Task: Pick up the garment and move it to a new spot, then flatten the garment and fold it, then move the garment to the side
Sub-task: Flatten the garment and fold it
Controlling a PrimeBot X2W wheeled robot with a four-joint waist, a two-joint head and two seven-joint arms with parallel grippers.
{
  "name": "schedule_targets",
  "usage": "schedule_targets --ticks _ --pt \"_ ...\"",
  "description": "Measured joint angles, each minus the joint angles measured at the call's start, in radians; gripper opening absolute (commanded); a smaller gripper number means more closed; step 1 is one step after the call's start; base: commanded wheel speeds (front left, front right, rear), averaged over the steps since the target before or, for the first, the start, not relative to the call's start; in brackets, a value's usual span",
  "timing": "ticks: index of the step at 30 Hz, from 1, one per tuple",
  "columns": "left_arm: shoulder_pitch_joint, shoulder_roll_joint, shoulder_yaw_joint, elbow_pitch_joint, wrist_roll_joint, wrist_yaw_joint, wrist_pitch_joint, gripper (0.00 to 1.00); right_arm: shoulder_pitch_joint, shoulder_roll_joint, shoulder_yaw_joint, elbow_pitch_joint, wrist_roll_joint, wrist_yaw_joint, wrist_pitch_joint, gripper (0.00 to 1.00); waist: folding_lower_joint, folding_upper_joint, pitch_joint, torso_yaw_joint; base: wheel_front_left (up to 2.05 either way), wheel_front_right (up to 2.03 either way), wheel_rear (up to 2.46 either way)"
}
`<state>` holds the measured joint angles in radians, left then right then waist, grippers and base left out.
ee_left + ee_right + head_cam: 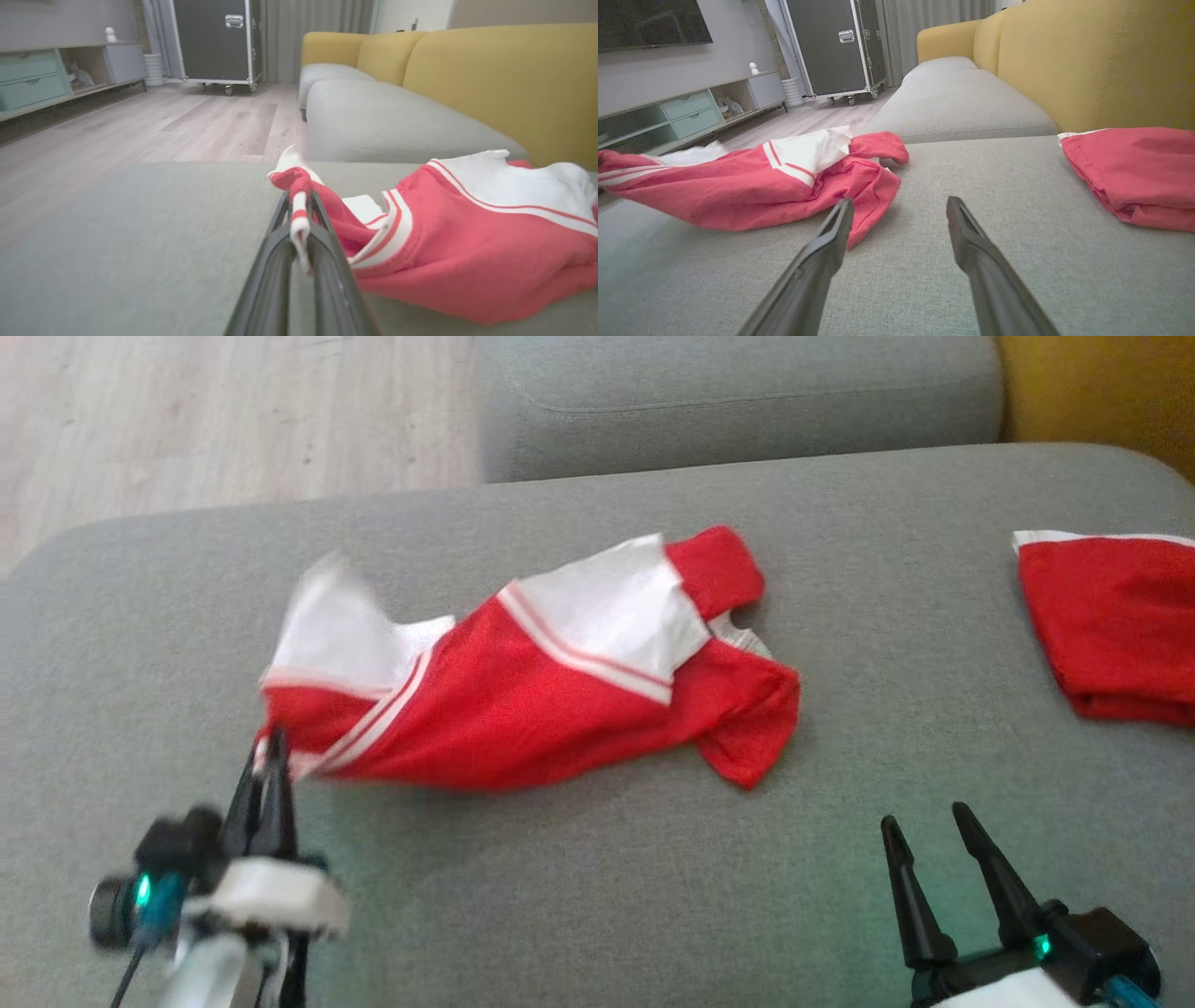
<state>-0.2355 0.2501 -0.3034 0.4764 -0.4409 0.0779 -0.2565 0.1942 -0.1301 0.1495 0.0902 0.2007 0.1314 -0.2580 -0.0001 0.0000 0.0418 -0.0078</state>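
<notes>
**Task item.** The garment (560, 700), a red top with white panels and stripes, lies crumpled and twisted near the middle of the grey sofa cushion (597, 915). Its left end appears lifted slightly. The rest lies on the cushion.

**Grippers.** The left gripper (271, 751) is clamped on a narrow striped edge at that left end. In the left wrist view a thin strip of cloth runs between its fingers (273, 266). The right gripper (924, 817) stands wide and holds nothing. It is above bare cushion, near the garment's lower right sleeve but apart from it.

**Surroundings.** A second red garment (1111, 625) lies folded at the cushion's right side.

**Hazards.**
- The grip takes only a thin edge, so a quick pull may draw the cloth out of the jaws.
- Lifting from one point is likely to leave the garment bunched, which makes flattening harder.
- Carrying it rightward may disturb the second red garment.
- Releasing it near the cushion's left edge may let the cloth slide to the floor (187, 429).
</notes>
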Motion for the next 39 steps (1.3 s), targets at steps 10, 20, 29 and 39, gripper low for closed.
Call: schedule_targets --ticks 10,20,29,39 --pt "0.211 0.008 0.067 -0.087 0.005 0.045 0.0 1.0 0.03 0.0 0.0 0.007 0.0 0.0 0.0 1.0 0.0 0.0 -0.025 0.059 0.0 0.0 0.0" --pt "0.211 -0.015 -0.022 -0.234 0.169 0.142 0.0 1.0 0.03 -0.012 0.026 0.029 0.0 0.0 0.0 1.0 0.0 0.0 -0.044 0.076 0.0 0.0 0.0" --pt "0.216 -0.101 -0.099 -0.393 0.301 0.159 0.0 1.0 -0.031 -0.022 0.064 0.164 0.011 0.0 0.0 1.0 0.0001 0.0 -0.032 0.138 0.0 0.0 0.0" --pt "0.266 -0.147 -0.182 -0.466 0.371 0.173 0.0 1.0 -0.23 -0.022 0.051 0.476 0.039 0.0 0.0 1.0 0.0001 0.0 -0.006 0.252 0.0 0.0 0.0"
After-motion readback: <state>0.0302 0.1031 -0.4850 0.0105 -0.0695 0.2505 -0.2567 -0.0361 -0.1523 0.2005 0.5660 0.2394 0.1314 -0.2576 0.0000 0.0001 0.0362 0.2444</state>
